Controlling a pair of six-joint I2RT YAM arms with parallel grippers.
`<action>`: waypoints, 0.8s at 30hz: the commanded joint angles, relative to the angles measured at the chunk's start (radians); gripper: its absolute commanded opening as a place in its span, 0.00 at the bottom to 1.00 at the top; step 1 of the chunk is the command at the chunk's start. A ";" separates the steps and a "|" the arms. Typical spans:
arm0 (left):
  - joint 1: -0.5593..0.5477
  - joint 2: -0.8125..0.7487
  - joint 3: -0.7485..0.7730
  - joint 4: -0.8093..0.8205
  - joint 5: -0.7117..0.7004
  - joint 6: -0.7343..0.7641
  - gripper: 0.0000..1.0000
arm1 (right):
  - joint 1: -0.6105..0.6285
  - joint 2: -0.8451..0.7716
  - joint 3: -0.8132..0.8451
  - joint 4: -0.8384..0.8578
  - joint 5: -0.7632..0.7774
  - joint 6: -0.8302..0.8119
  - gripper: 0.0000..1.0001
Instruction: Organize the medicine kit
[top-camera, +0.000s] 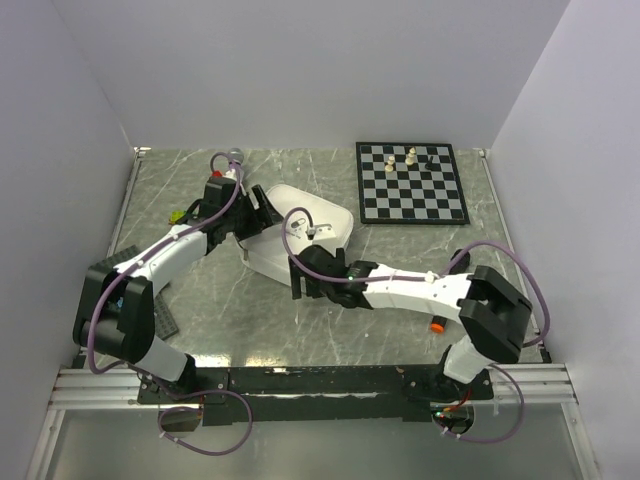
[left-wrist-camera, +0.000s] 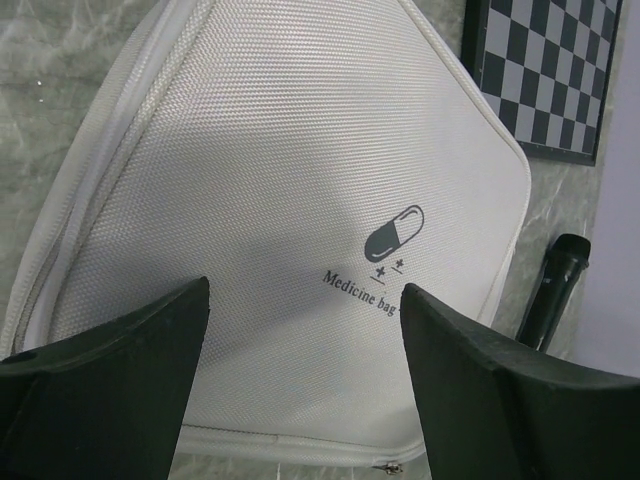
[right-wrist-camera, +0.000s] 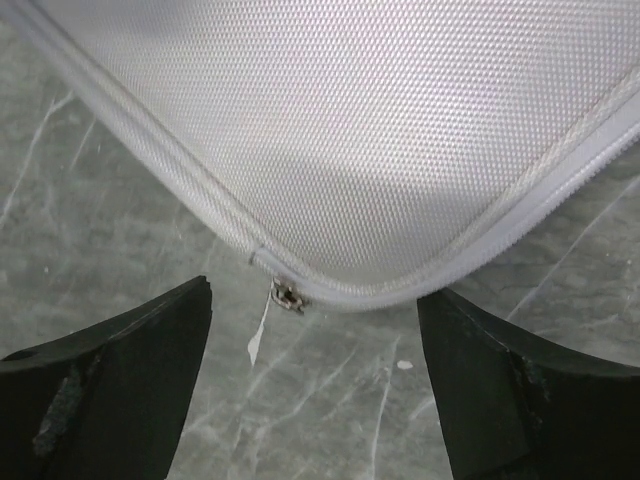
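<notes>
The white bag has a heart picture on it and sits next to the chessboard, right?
Not a heart: the picture on the white bag is a pill, as the left wrist view shows. It does sit next to the chessboard.

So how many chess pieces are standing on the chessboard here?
2 clearly, both at the far edge of the chessboard: left pale piece, right pale piece. Dark ones may be lost against the squares.
</notes>
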 joint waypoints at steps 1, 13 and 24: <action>-0.001 -0.004 -0.030 0.005 -0.056 0.010 0.81 | -0.013 0.048 0.076 -0.046 0.094 0.038 0.86; -0.001 -0.008 -0.045 -0.011 -0.086 -0.001 0.80 | -0.013 0.018 0.018 -0.074 0.122 0.061 0.45; -0.001 -0.003 -0.051 -0.009 -0.077 -0.007 0.79 | -0.013 0.010 0.005 -0.068 0.116 0.051 0.24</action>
